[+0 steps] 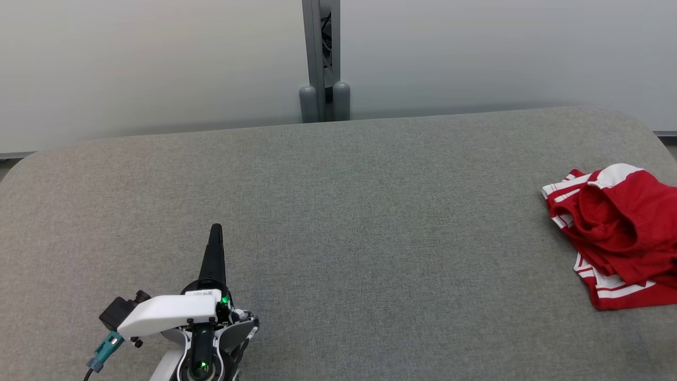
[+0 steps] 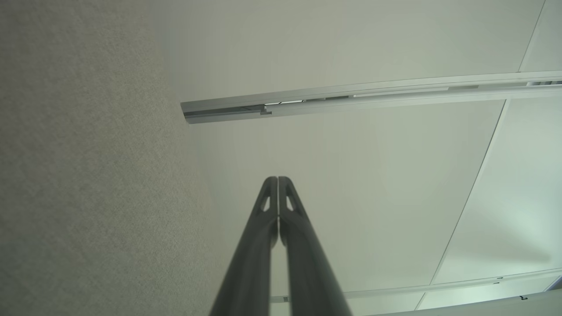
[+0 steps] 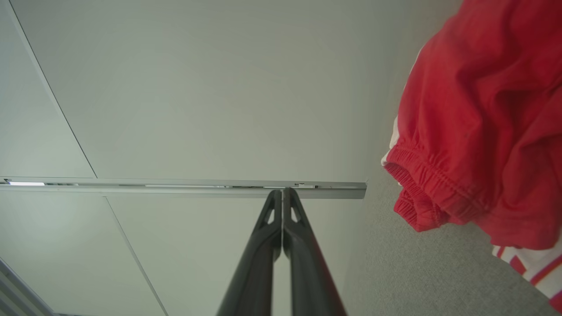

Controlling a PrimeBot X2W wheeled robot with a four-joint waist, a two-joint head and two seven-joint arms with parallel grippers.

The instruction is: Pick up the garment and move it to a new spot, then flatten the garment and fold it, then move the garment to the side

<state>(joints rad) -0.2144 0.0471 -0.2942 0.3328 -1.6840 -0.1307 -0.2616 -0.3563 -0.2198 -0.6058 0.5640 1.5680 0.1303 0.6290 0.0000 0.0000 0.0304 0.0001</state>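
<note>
The garment [image 1: 619, 233], red with white stripes, lies crumpled at the far right of the grey table [image 1: 338, 238], near its rounded edge. That is where the main risk seems to lie: a careless nudge could push the heap over the side instead of lifting it. Both claws are pressed together and hold nothing, so either would have to spread before closing on cloth; going in closed would likely only shove the pile. The right claw [image 3: 282, 191] is just beside the garment, with the gathered waistband close to its fingers. The left claw [image 1: 216, 233] is well apart from it at the lower left, so a two-handed lift means a long reach. Pinching only one layer could drag the bundle rather than raise it. Counted: one garment, two claws, one table, and two grey posts [image 1: 308, 103] behind it.
</note>
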